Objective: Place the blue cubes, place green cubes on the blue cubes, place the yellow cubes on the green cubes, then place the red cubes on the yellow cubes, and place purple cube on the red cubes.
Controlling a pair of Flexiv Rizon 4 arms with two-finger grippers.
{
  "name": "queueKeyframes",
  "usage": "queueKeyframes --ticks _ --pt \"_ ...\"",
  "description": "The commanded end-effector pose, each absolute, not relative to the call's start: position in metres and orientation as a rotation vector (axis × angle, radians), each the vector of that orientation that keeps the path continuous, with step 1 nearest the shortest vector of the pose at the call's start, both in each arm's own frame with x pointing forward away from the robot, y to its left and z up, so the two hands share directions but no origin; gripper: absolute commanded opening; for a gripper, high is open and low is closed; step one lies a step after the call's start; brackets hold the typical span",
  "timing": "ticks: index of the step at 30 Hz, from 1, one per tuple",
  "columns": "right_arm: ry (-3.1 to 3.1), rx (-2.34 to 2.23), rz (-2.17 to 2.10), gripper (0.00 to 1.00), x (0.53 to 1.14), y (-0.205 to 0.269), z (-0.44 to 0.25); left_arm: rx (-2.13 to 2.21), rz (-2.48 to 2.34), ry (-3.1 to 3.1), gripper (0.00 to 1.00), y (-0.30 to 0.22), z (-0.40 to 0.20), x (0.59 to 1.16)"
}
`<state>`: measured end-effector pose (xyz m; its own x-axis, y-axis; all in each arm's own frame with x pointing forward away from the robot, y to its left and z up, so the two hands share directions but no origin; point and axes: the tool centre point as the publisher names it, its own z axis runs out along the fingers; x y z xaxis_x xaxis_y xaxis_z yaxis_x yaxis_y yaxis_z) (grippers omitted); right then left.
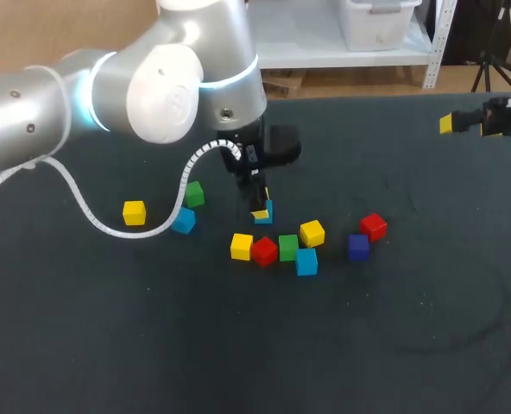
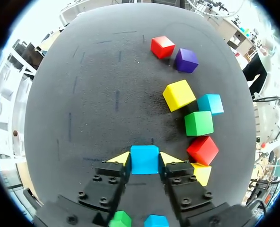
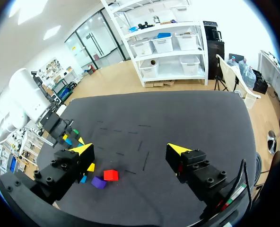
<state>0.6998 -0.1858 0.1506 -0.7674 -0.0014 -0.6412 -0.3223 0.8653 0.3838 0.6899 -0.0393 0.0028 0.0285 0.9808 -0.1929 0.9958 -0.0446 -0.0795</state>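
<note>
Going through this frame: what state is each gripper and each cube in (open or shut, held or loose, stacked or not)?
Left gripper: opening around a blue cube.
Right gripper: open, empty.
Other blue cubes: loose, nothing on top.
Green cubes: loose, unstacked.
Yellow cubes: loose, unstacked.
Red cubes: loose, unstacked.
Purple cube: loose, unstacked.

Robot lab: black-matted table [image 1: 411, 345], silver arm [image 1: 57, 99]
</note>
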Motion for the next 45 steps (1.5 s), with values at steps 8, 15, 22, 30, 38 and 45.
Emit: queueKeyframes --ticks 8,15,22,30,38,45 --pt "2.376 -0.23 0.633 1.0 0.699 -0.185 0.151 2.2 -0.297 2.116 1.0 -0.038 0.008 0.693" --pt "2.376 -0.23 0.633 1.0 0.699 -0.185 0.151 2.284 -0.228 2.001 1.0 -0.027 0.028 0.689" --pt "2.376 -0.23 0.633 1.0 0.699 -0.185 0.151 2.467 -0.13 1.801 1.0 0.0 0.049 0.672" --pt "2.376 -0.23 0.633 1.0 0.699 -0.185 0.151 2.519 -0.124 1.807 1.0 0.04 0.046 0.657" --pt "2.376 -0.23 0.633 1.0 0.699 -0.185 0.151 2.581 -0.127 1.731 1.0 0.065 0.039 0.651" --pt "2.376 -0.23 0.633 1.0 0.699 -0.185 0.151 2.611 -0.139 1.695 1.0 0.084 0.027 0.655"
